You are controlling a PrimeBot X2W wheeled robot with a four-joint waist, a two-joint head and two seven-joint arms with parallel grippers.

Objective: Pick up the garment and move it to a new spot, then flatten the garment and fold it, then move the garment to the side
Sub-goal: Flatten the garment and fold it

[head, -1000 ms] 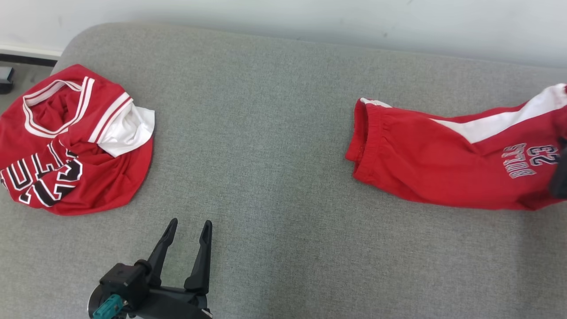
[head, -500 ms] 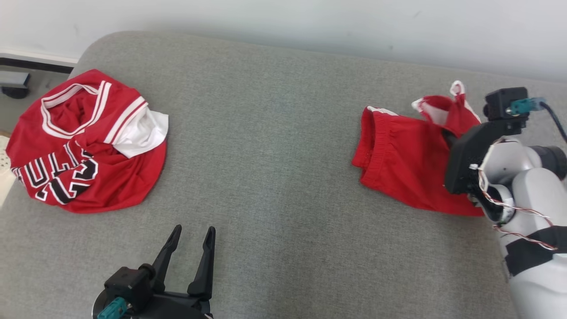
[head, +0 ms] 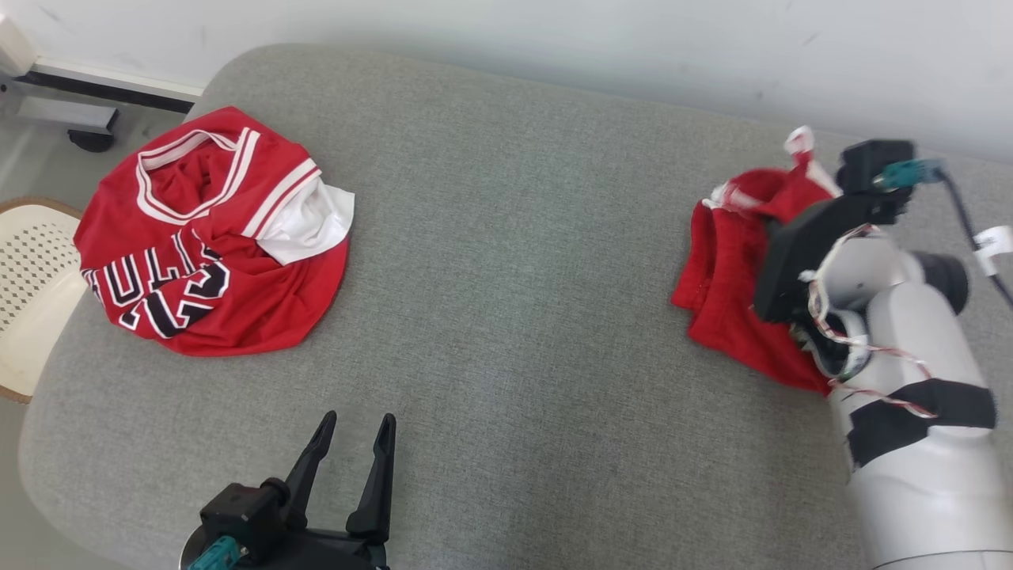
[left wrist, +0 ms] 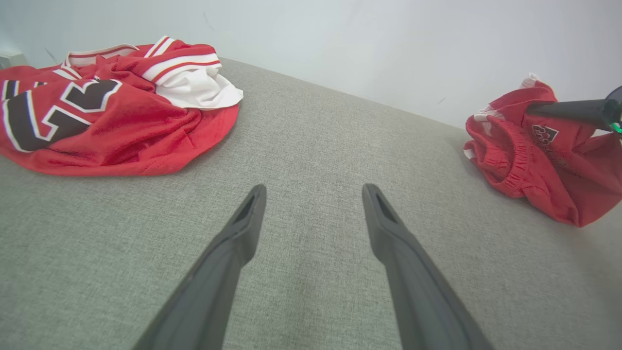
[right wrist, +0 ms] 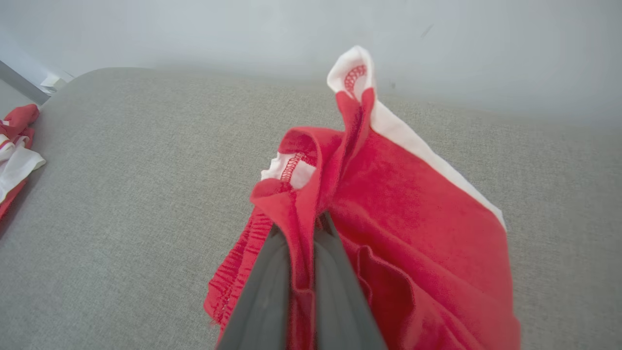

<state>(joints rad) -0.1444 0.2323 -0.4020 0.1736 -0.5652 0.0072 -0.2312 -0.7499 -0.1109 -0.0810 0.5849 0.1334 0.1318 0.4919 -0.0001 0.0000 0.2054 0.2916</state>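
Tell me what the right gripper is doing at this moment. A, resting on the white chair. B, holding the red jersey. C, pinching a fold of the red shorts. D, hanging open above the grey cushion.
C: in the right wrist view the right gripper is closed with a fold of the red shorts caught between its fingers, while the red jersey lies apart on the cushion's left side.

The red jersey shows black letters, partly "ULL". The print on the red shorts is unreadable.

Red shorts in right gripper
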